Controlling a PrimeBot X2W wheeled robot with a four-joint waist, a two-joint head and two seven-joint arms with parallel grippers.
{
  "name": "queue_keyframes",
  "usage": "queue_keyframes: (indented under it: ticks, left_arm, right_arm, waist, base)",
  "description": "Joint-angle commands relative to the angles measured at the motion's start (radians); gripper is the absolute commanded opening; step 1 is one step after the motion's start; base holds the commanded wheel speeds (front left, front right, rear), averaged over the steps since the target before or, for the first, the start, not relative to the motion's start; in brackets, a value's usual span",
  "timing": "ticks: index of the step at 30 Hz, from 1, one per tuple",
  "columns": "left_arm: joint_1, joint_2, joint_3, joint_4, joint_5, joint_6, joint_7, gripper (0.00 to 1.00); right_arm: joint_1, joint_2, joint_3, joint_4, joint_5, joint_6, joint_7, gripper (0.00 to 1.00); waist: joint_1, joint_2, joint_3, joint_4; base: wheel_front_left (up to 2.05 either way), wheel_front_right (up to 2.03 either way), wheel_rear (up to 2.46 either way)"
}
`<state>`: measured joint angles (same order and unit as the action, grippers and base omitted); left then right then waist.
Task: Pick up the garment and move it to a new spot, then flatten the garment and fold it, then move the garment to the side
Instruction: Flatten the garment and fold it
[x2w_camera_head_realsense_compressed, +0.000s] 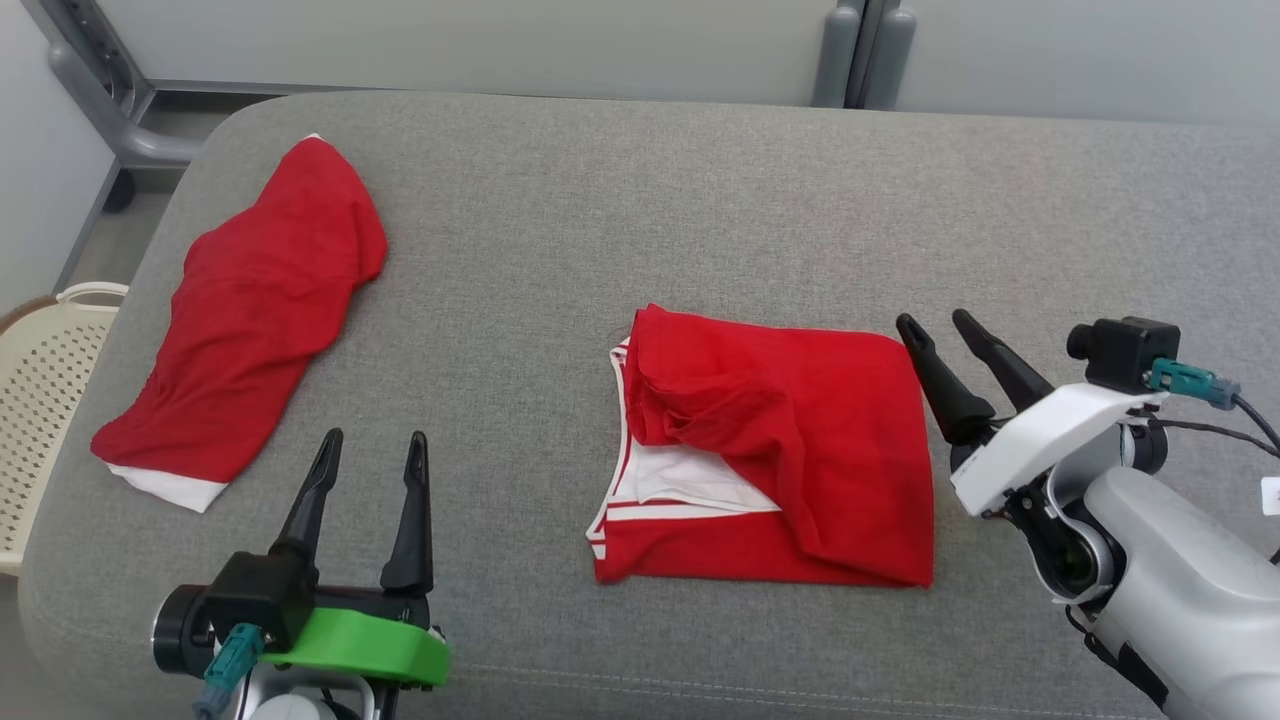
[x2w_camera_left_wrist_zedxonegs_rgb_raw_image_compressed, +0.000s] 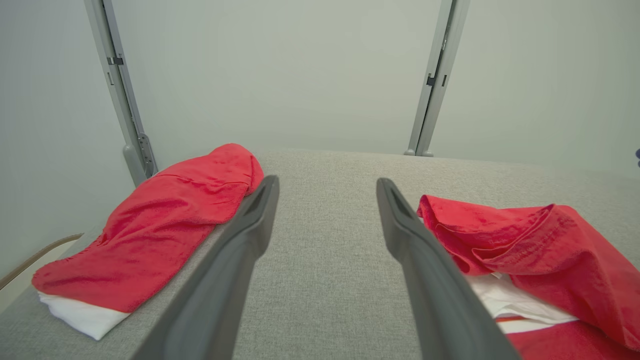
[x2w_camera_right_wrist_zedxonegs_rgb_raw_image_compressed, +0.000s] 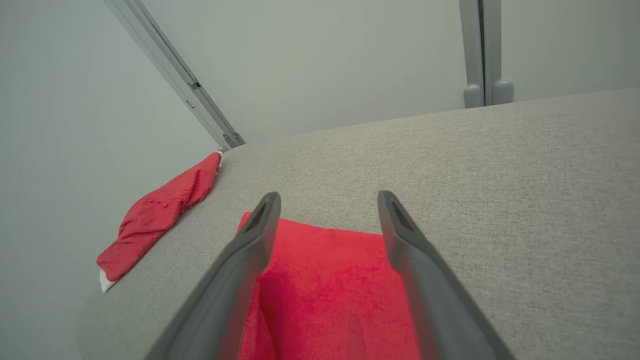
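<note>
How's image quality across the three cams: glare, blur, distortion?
Head view: even soft light, no glare, folded red garment sharp. Left wrist view: wide-angle stretch, left claw blurs toward the lens. Right wrist view: scene tilted, right claw soft, red cast from the garment.

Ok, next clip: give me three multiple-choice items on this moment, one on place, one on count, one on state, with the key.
1. Where on the grey cushion does the folded garment lie?
A. near the middle
B. far left corner
C. far right corner

2. How many red garments lie on the cushion?
A. one
B. two
C. three

3. How do the fingers of the right gripper stand?
A. shut on the folded garment
B. open, holding nothing
C. shut, empty

Key:
1 A, it lies centrally, with white trim showing.
2 B, there is the folded garment plus a crumpled garment at the far left.
3 B, the fingers are apart beside the garment's right edge, with nothing between them.
</note>
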<state>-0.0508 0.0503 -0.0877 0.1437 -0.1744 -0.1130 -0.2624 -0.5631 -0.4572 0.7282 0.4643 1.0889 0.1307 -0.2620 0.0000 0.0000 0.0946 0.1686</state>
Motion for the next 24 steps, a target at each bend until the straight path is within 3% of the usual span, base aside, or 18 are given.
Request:
queue_keyframes:
  ticks: [1,8,14,15,17,24]
  left_arm:
    - [0.01,0.001,0.005,-0.002,0.006,0.004,-0.002,1.0]
    - [0.009,0.001,0.004,-0.006,0.008,0.003,-0.002,1.0]
    - [0.01,0.001,0.004,-0.008,0.009,0.004,-0.002,1.0]
    - [0.01,0.001,0.004,-0.009,0.009,0.005,-0.002,1.0]
    - [0.01,0.001,0.003,-0.011,0.009,0.006,-0.002,1.0]
    - [-0.001,0.001,-0.002,-0.01,0.005,0.006,-0.002,1.0]
  right_arm:
    - [0.036,0.007,-0.033,0.006,-0.046,0.0,-0.004,1.0]
    - [0.085,0.035,-0.113,0.033,-0.2,0.0,-0.004,1.0]
    - [0.087,0.058,-0.12,0.058,-0.319,0.0,-0.004,1.0]
    - [0.081,0.061,-0.118,0.067,-0.339,0.0,-0.004,0.56]
    - [0.065,0.07,-0.122,0.084,-0.37,0.0,-0.004,0.0]
    - [0.008,0.113,-0.08,0.168,-0.47,0.0,-0.004,0.0]
  waist:
    - [0.0,0.0,0.0,-0.006]
    - [0.0,0.0,-0.002,-0.012]
    - [0.0,0.0,-0.002,-0.008]
    - [0.0,0.0,-0.002,-0.006]
    - [0.0,0.0,-0.002,-0.003]
    - [0.0,0.0,0.007,0.011]
  base:
    - [0.0,0.0,0.0]
    - [0.0,0.0,0.0]
    - [0.0,0.0,0.0]
    - [0.0,0.0,0.0]
    - [0.0,0.0,0.0]
    - [0.0,0.0,0.0]
